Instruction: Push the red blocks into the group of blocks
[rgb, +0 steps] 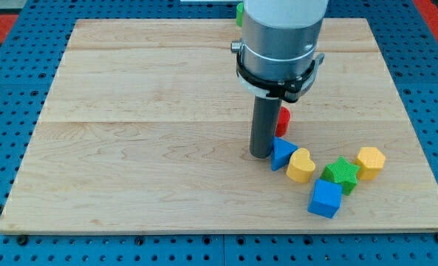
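Note:
My tip (261, 154) rests on the board just left of a blue triangle block (281, 153). A red block (282, 120) sits behind the rod, mostly hidden, just above the blue triangle. To the right lies a loose group: a yellow heart block (301, 165), a green star block (342, 174), a yellow hexagon block (370, 161) and a blue cube (326, 199). A green block (239, 12) peeks out at the view's top, mostly hidden by the arm. Only one red block shows.
The wooden board (130, 148) lies on a blue perforated table (4, 66). The arm's grey body (281, 37) covers part of the board's top middle.

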Robot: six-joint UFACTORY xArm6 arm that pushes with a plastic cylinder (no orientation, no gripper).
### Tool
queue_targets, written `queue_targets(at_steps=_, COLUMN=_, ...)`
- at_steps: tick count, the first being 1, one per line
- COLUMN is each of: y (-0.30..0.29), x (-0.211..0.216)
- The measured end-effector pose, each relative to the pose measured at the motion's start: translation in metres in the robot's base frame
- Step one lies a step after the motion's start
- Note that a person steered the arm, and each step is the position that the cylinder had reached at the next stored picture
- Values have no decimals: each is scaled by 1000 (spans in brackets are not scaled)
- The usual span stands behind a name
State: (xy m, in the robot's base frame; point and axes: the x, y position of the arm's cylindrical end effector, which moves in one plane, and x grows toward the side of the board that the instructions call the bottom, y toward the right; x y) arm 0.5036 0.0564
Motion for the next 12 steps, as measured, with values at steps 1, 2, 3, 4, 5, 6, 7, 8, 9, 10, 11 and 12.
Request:
queue_targets(at_steps=1, y=-28, x=-25)
queue_targets(at_steps=2, y=-11, x=-83)
queue_targets(at_steps=3, y=41, x=-31)
queue_targets(at_steps=4, y=41, x=-14)
queue_targets(at_steps=5, y=73, x=-88)
queue_targets(at_steps=6, y=123, x=-146)
queue_targets(at_steps=7, y=73, x=-221)
queue_targets(at_steps=8, y=30, x=-221)
queue_targets(at_steps=9, y=-7, x=-132)
queue_targets(at_steps=10, y=-8, x=-74)
queue_targets(at_steps=11, y=-16, x=-159)
queue_targets(at_steps=12, y=31, x=-172)
